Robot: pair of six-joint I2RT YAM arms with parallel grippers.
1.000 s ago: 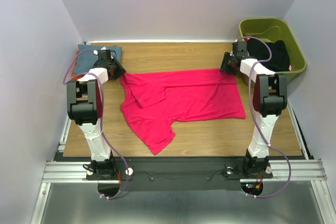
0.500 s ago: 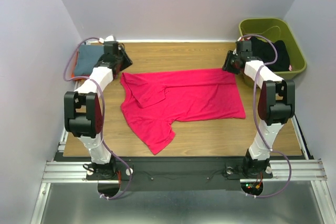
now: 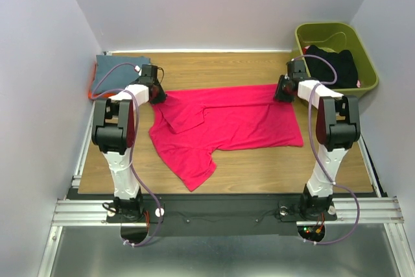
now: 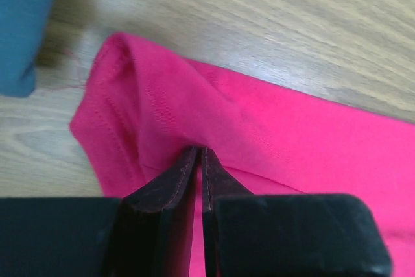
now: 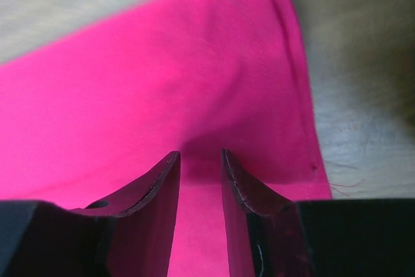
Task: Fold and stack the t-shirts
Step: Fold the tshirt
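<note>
This is a robotics lab test cell, not a home. A light-brown wood-grain tabletop (image 3: 259, 167) is boxed in on three sides by plain, bare, pale lilac-grey wall panels (image 3: 220, 4). Along its near edge run silver slotted aluminium rails (image 3: 363, 211) and a flat black base plate (image 3: 220, 215). Bolted there are the left white-and-black jointed robot arm (image 3: 115, 128) and the right robot arm (image 3: 334, 124), each trailing looped purple cables (image 3: 146, 189). Below the near edge lies dull grey sheet metal (image 3: 214, 257). The only household things are a magenta-pink cloth t-shirt (image 3: 240, 121) spread on the tabletop, a folded blue cloth at its far left corner and an olive-green plastic bin (image 3: 363, 85) with dark cloth inside off its far right corner.
</note>
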